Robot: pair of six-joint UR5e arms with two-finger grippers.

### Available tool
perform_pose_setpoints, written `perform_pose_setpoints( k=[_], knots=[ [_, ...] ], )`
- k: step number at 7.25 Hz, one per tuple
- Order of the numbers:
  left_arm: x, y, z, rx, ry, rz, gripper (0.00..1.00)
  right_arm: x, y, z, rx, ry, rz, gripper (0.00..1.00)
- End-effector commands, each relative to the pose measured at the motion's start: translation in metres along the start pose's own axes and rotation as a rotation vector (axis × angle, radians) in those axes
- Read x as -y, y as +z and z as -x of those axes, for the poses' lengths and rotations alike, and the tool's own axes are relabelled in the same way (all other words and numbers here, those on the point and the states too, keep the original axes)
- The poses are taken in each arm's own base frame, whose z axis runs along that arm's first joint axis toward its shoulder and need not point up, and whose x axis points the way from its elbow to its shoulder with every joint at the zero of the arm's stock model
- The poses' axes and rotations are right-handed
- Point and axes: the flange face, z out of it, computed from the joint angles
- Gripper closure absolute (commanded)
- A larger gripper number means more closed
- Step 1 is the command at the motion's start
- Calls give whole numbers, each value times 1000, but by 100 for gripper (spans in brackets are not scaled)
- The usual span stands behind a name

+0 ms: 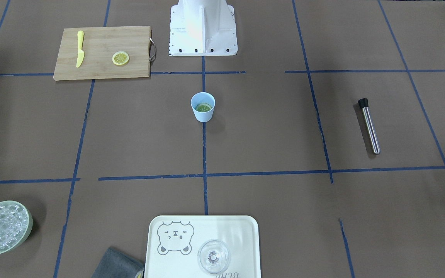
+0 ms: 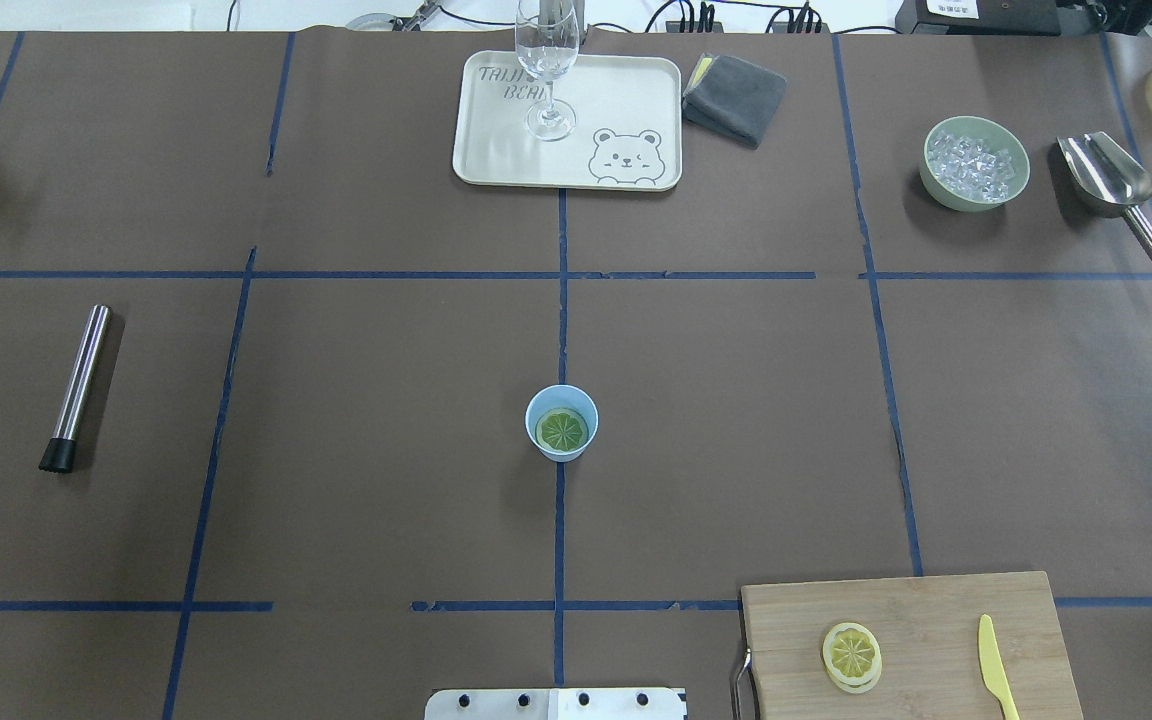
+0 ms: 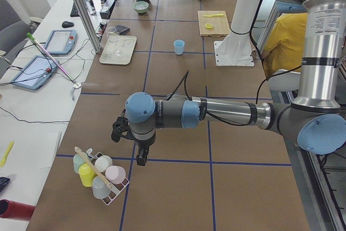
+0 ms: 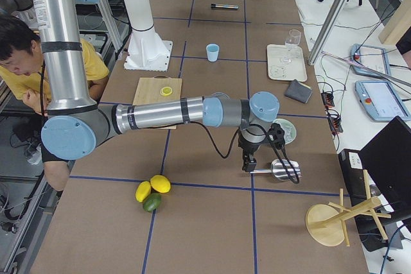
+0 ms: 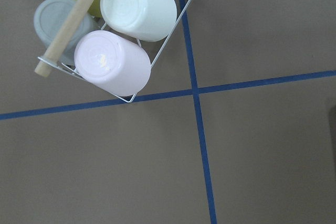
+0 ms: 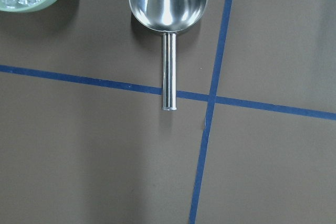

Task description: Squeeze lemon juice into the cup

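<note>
The light blue cup (image 2: pixel 561 423) stands upright at the table's middle, and it also shows in the front view (image 1: pixel 202 112). One lemon slice (image 2: pixel 562 430) lies flat inside it (image 1: pixel 203 107). A second slice (image 2: pixel 851 655) lies on the cutting board (image 2: pixel 936 610). My left gripper (image 3: pixel 140 158) shows only in the left side view, far from the cup, above a rack of cups; I cannot tell whether it is open or shut. My right gripper (image 4: pixel 246 166) shows only in the right side view, above the metal scoop; I cannot tell its state either.
A yellow knife (image 2: pixel 996 668) lies on the board. A steel muddler (image 2: pixel 76 388) lies at the left. A tray (image 2: pixel 496 150) with a clear glass (image 2: pixel 546 60), a grey cloth (image 2: pixel 734 97), a bowl of ice (image 2: pixel 974 163) and a scoop (image 6: pixel 168 3) stand at the far side. A cup rack (image 5: pixel 157 61) is under the left wrist.
</note>
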Motion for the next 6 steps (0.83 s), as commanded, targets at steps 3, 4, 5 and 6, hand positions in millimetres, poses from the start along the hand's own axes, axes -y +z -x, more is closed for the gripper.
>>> perform_pose_setpoints(
  k=[3, 4, 5, 6],
  knots=[
    [-24, 14, -18, 0, 47, 11, 0, -9, 16, -9, 21, -1, 24, 0],
    [-22, 25, -37, -3, 8, 31, 0, -8, 21, -3, 24, -10, 34, 0],
    [-13, 49, -62, -3, 13, 17, 0, -8, 22, -3, 24, -9, 37, 0],
    [-52, 62, -48, -6, 19, -5, 0, -8, 22, -4, 19, -9, 38, 0]
  ],
)
